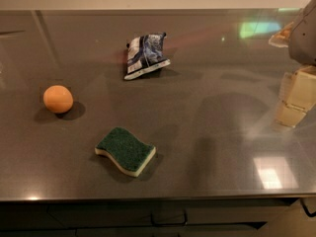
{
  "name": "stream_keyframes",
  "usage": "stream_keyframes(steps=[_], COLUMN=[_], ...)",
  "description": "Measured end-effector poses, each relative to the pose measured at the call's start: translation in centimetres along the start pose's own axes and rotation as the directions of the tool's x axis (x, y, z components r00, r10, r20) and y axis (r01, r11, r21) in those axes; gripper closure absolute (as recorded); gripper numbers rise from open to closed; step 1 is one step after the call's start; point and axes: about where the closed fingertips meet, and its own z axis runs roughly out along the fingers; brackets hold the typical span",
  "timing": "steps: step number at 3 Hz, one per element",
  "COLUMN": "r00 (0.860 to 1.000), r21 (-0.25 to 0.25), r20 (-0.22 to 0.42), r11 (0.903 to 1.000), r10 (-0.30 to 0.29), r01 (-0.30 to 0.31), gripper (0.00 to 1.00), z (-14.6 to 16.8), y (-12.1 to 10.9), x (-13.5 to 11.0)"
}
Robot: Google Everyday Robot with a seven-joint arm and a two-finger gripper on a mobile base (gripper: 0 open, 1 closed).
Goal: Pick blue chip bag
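The blue chip bag (145,55) lies crumpled on the grey countertop (212,107), toward the back and a little left of centre. It is dark blue foil with white patches. My gripper (295,100) is at the far right edge of the view, partly cut off, hanging well above the counter. It is well to the right of the bag and a little nearer the front, and it holds nothing that I can see.
An orange ball (58,98) sits on the left of the counter. A green-topped sponge (125,150) lies near the front, left of centre. The counter's front edge runs along the bottom, with dark drawers below.
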Motion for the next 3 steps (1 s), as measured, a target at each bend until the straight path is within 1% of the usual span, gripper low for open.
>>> stream_keyframes(steps=[2,3], r00=[1.0,0.998], r21=[-0.006,-0.012], r20=[0.008,0.057], r11=[0.9999,0.9996], r10=[0.009,0.025], r01=[-0.009,-0.025], gripper=[0.0,0.0], z=[0.0,0.8], y=[-0.2,-1.2], x=[-0.4,-2.2])
